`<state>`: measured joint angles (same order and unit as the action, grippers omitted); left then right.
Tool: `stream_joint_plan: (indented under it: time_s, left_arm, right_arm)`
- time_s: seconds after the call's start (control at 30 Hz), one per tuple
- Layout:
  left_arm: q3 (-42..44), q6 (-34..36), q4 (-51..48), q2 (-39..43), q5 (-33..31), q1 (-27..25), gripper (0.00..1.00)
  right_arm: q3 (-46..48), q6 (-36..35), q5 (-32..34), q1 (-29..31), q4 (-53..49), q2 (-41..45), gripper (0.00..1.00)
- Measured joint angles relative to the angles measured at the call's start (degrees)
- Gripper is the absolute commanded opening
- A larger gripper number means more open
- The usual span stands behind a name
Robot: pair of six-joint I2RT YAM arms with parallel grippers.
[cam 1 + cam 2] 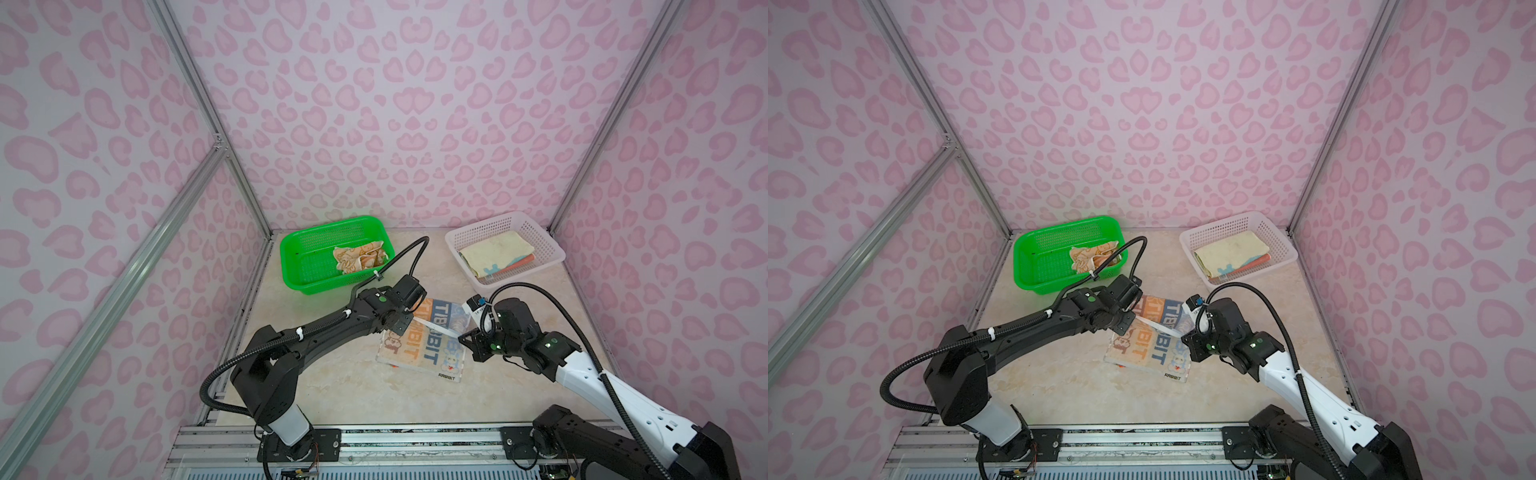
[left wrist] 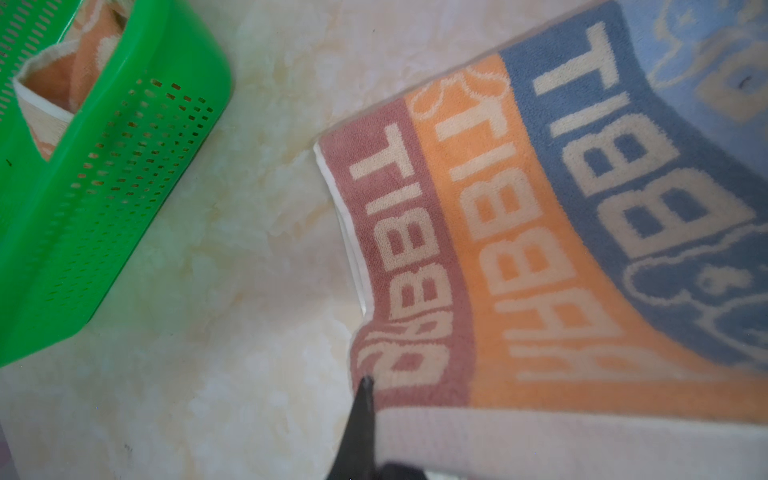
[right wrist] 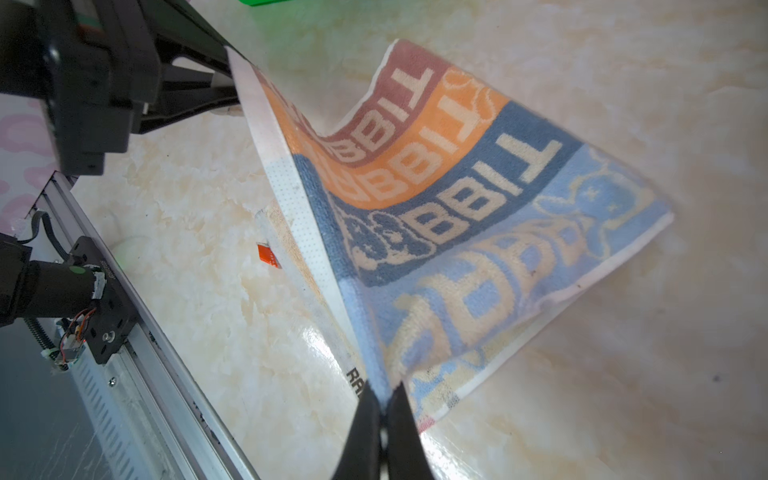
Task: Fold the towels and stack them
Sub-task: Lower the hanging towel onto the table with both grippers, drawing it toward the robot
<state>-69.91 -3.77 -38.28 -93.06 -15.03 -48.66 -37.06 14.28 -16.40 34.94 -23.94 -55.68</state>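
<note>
In both top views the striped towel (image 1: 424,347) lies in the middle of the tabletop (image 1: 332,386). One white hem is held up and stretched between the left hand (image 1: 411,321) and the right hand (image 1: 462,336), each pinched tight on one end of it, while the lower part lies flat. The orange towel (image 1: 359,258) sits crumpled in the green basket (image 1: 291,262) at the back left. The yellow-green towel (image 1: 494,249) rests folded on the coral towel (image 1: 524,261) in the white basket (image 1: 555,253) at the back right. In the left wrist view, a dark finger (image 2: 365,409) clamps the striped towel's corner, with the green basket well apart from it. In the right wrist view, the right hand's jaws are closed on the opposite corner. The cloth sags in a curve toward the left hand, and a red tag (image 3: 268,257) shows at the edge of the lower layer.
</note>
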Motion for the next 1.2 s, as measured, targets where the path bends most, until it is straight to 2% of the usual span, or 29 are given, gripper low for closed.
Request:
stream_joint_plan:
  time_s: [0.27,0.53,0.93,1.03,1.1,1.13,1.2]
  left_arm:
    - [6.43,-3.17,1.09,2.75,-1.62,-3.45,0.02]
    - [12.17,-6.03,5.95,1.77,-2.29,-5.40,0.02]
    - [14.40,-11.15,8.11,-1.62,-7.58,-9.84,0.03]
    - [14.93,-12.17,8.28,-1.53,-8.24,-10.19,0.13]
    - [15.63,-12.74,8.15,-1.03,-9.68,-10.25,0.30]
    - [16.09,-13.18,7.65,-0.42,-10.86,-10.12,0.35]
    - [16.87,-14.12,7.34,0.83,-12.39,-9.90,0.51]
  right_arm:
    - [3.69,3.85,2.99,5.16,-1.03,1.84,0.00]
    - [6.91,8.61,6.62,12.04,-0.46,0.63,0.00]
    - [11.39,13.55,9.14,17.38,3.96,-4.48,0.02]
    - [11.47,14.01,9.07,17.94,4.92,-6.23,0.11]
    - [11.47,14.47,9.16,18.10,3.80,-6.67,0.18]
    - [11.65,14.51,9.60,18.29,1.77,-6.73,0.19]
    - [12.09,14.60,9.73,18.29,-0.63,-6.60,0.23]
